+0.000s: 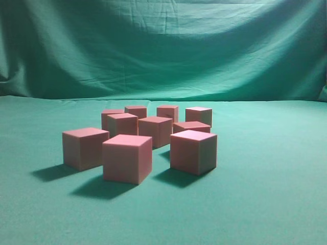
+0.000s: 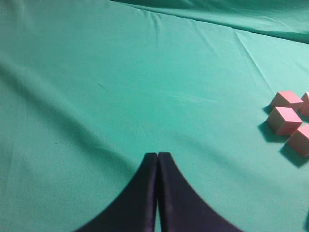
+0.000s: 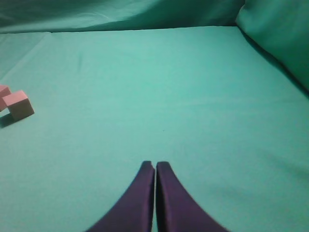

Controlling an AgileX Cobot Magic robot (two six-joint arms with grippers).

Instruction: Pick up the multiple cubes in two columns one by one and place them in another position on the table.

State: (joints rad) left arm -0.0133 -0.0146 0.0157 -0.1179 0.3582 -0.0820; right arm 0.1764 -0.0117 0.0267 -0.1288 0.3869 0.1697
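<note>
Several pinkish-red cubes [image 1: 127, 158] stand close together in rows in the middle of the green table [image 1: 265, 204] in the exterior view. No gripper shows there. In the left wrist view my left gripper [image 2: 158, 155] is shut and empty above bare cloth, with four cubes [image 2: 284, 120] far off at the right edge. In the right wrist view my right gripper [image 3: 155, 165] is shut and empty, with a cube [image 3: 18, 105] far off at the left edge.
A wrinkled green cloth backdrop [image 1: 163, 46] hangs behind the table. It also shows in the right wrist view [image 3: 275, 34] at the far right. Open cloth lies on both sides of the cube group.
</note>
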